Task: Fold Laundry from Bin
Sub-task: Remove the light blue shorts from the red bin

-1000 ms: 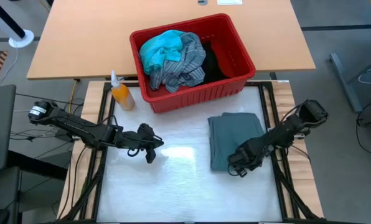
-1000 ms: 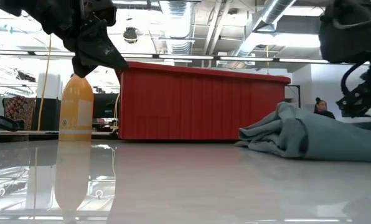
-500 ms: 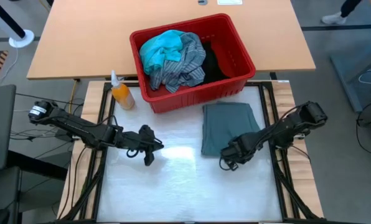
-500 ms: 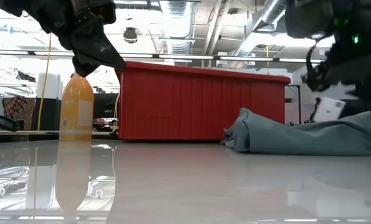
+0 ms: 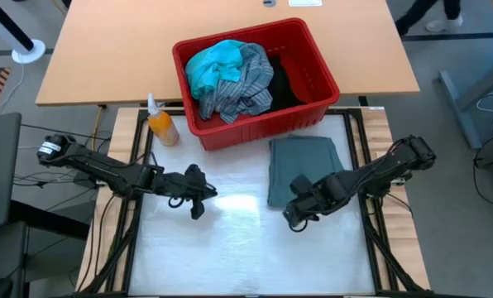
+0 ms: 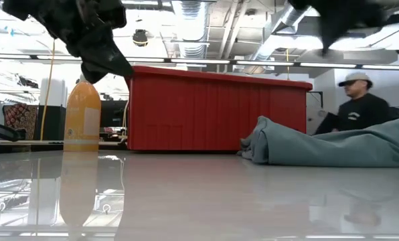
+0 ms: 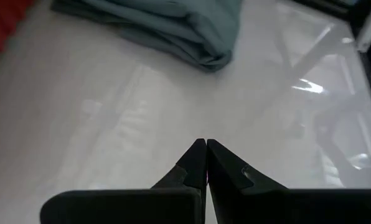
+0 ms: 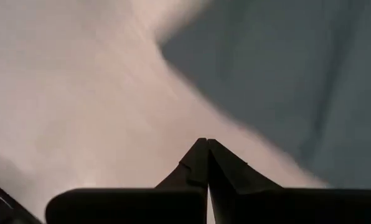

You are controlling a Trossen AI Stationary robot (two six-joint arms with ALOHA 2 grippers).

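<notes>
Your right gripper [image 5: 294,217] has slid left off the grey-green garment [image 5: 303,168], fingers pressed together, empty. It lies folded just near the bin [image 5: 255,76]. Lift clear; left gripper [image 5: 198,201] waits closed.

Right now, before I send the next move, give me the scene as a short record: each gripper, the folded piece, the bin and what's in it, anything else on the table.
left gripper: shut, empty, over bare table left of centre
right gripper: shut, empty, at the near left corner of the folded garment
grey-green garment: folded, flat on the table in front of the bin
red bin: at the table's far edge
in bin: turquoise garment, striped shirt, black garment
orange bottle: upright, left of the bin
</notes>
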